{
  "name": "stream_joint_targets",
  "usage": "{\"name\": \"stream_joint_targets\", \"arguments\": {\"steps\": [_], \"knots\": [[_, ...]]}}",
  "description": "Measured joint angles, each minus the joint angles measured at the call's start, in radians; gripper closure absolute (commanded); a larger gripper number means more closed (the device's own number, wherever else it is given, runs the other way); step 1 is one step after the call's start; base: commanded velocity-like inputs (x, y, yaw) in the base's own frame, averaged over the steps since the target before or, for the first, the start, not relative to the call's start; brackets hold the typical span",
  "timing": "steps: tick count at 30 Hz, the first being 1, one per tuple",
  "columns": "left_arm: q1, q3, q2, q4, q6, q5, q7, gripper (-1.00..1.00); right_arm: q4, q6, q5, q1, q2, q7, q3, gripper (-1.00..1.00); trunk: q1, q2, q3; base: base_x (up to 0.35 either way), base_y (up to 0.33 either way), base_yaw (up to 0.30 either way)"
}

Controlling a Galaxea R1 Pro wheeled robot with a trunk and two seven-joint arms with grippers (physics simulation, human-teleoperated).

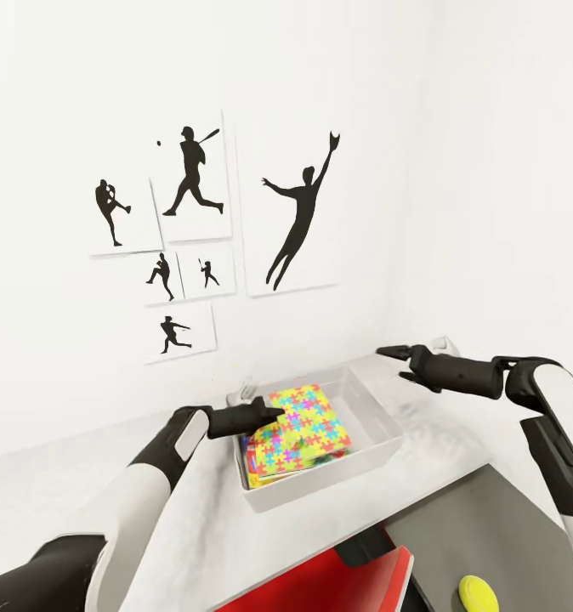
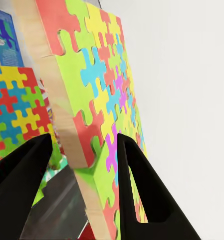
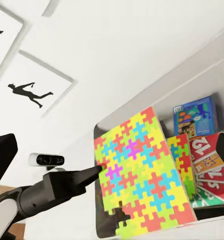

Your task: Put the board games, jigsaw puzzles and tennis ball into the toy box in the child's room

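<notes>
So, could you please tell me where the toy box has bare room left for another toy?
The toy box is crowded on the side by the left pincer, where the jigsaw puzzle it grips leans over the stacked toys. The free patch is the bare grey floor between the puzzle's edge and the box's wall on the right pincer's side.

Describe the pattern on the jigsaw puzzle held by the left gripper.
Interlocking pieces in yellow, green, blue, pink and orange-red on the jigsaw puzzle; clearest in the right wrist view.

Left claw point(image 2: 84, 165) fingers straddle the tilted jigsaw puzzle's point(image 2: 99, 85) edge.
</notes>
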Motion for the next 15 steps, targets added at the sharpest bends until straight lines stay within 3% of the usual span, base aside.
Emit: {"name": "stream_joint_targets", "arguments": {"steps": [15], "knots": [[-0.026, 0.001, -0.006, 0.004, -0.080, -0.004, 0.086, 1.00, -0.003, 0.000, 0.004, 0.000, -0.009, -0.002, -0.001, -1.00, 0.000, 0.000, 0.000, 0.000, 0.000, 0.000]]}}
